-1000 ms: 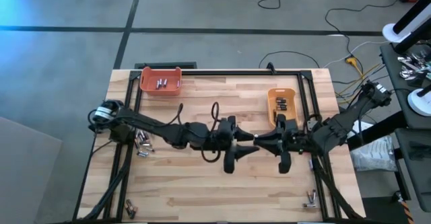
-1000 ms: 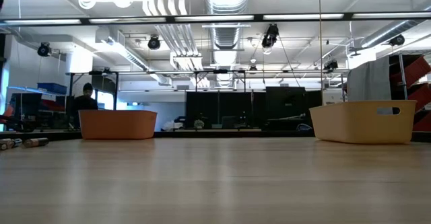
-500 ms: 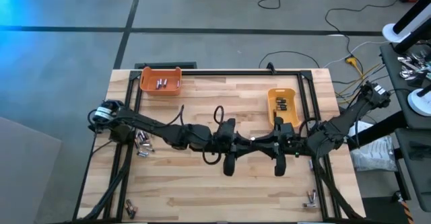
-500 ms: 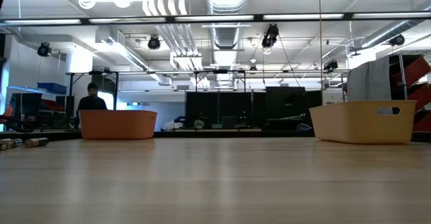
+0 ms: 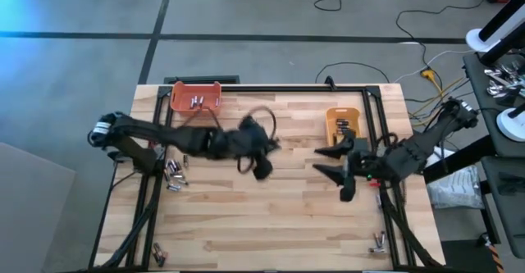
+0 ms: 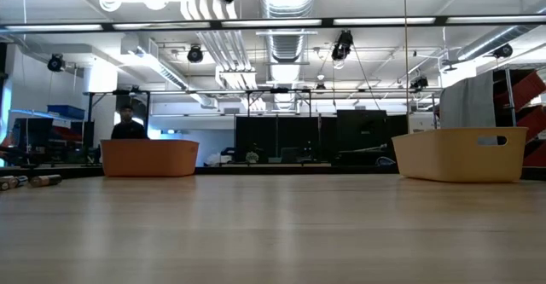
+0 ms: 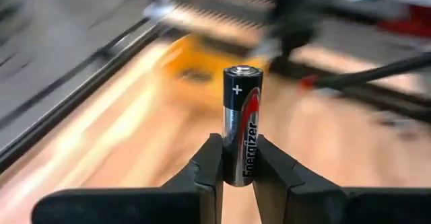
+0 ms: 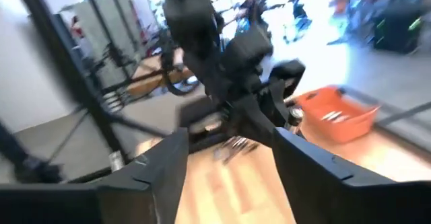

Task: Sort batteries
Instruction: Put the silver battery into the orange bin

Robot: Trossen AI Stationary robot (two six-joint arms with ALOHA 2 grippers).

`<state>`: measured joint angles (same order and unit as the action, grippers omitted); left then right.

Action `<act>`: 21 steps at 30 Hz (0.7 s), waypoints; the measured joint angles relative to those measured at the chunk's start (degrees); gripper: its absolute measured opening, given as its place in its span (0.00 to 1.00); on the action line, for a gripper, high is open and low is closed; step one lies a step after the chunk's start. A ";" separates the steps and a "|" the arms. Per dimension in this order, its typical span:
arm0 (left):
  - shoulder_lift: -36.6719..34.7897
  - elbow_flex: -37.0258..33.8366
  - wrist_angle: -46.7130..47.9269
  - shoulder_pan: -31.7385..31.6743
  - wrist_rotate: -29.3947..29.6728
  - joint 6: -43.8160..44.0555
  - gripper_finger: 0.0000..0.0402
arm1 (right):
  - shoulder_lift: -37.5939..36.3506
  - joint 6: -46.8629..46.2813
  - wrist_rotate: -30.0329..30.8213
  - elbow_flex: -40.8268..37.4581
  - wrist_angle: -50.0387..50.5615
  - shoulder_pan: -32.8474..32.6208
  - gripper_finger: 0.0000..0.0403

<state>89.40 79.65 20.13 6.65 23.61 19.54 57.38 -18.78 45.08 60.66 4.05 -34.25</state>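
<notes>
Wooden worktop, bins at far edge. Left gripper clenched on battery, long axis upright, plus end away from gripper. Orange bin nearer left gripper than yellow bin. Right gripper released, near yellow bin, holding nothing.

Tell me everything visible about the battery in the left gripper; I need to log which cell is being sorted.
The battery is a small cylinder with a dark body, a silvery and red swoosh, a white plus mark near its silvery top cap, and Energizer lettering down its side. It stands upright, plus end up, pinched at its lower part between the two dark fingers of the left gripper, which is lifted above the wooden table. Nothing else touches it.
</notes>
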 joint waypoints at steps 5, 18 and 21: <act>-7.76 -7.65 9.25 -10.99 0.00 8.64 0.09 | -2.80 6.76 4.68 0.02 0.93 2.62 0.57; -15.68 -26.17 18.71 -48.49 -7.86 21.64 0.09 | -6.45 21.01 -13.44 0.02 1.40 27.13 0.53; -13.05 -26.60 18.50 -53.67 -9.50 21.61 0.09 | -5.66 18.50 -22.95 0.02 2.28 33.65 0.52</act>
<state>76.35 53.05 38.63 -47.01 14.12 41.16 51.73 -0.28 22.13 60.69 6.32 -0.60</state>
